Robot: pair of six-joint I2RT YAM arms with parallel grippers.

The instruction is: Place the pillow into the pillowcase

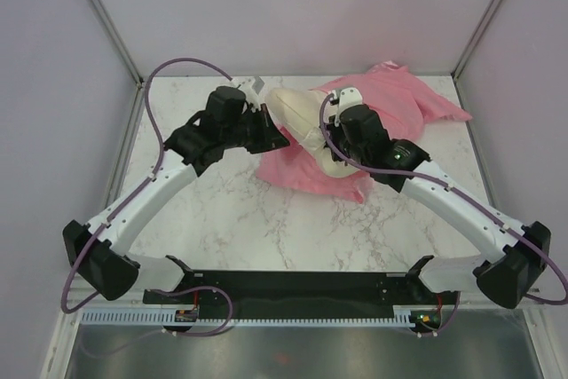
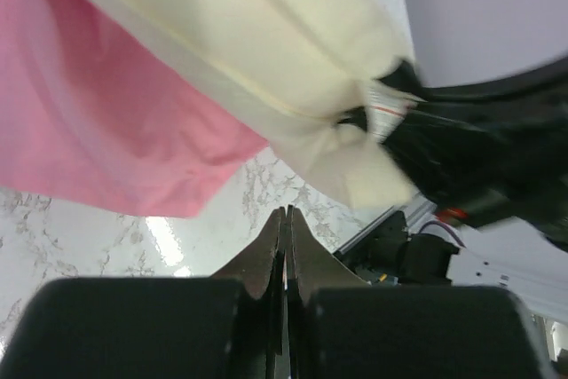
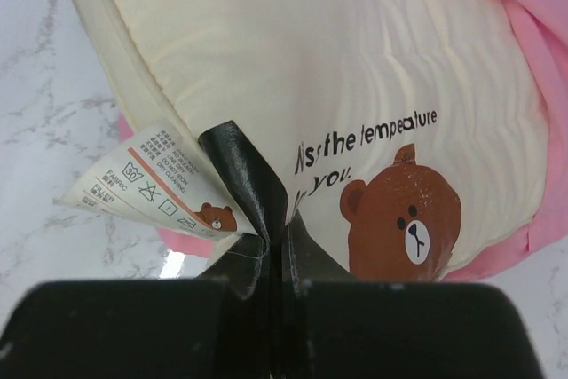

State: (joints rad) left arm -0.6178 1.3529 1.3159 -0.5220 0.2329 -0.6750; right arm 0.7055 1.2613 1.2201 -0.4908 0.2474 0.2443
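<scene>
The pillow (image 1: pixel 297 113) was held up above the far half of the table (image 1: pixel 266 219), its right end tucked in the folds of the pink pillowcase (image 1: pixel 404 99), which spread out behind it to the right and bunched under its near side.

The left arm (image 1: pixel 151 193) stretched from its base diagonally up to the pillow's left end, the wrist bent so that the left gripper (image 1: pixel 271 126) pointed at the pillow from the left. Seen from the left wrist, its fingers (image 2: pixel 266 259) were pressed flat together with nothing between them, the tips just short of the pillow's cream cloth and not touching it.

The right arm (image 1: pixel 461 201) reached in from the other side, its forearm slanting up to the pillow's near right edge, the right gripper (image 1: pixel 333 126) turned in over it. In the right wrist view its fingers (image 3: pixel 244 175) were pinched tight on the pillow's edge seam, just beside the white care label (image 3: pixel 146 185) that stuck out to the left of them. The brown bear face (image 3: pixel 404 219) and the line of dark text (image 3: pixel 368 139) sat on the pillow right of the grip. From the left wrist, the pillow's corner looked gathered where the right gripper held it.
</scene>
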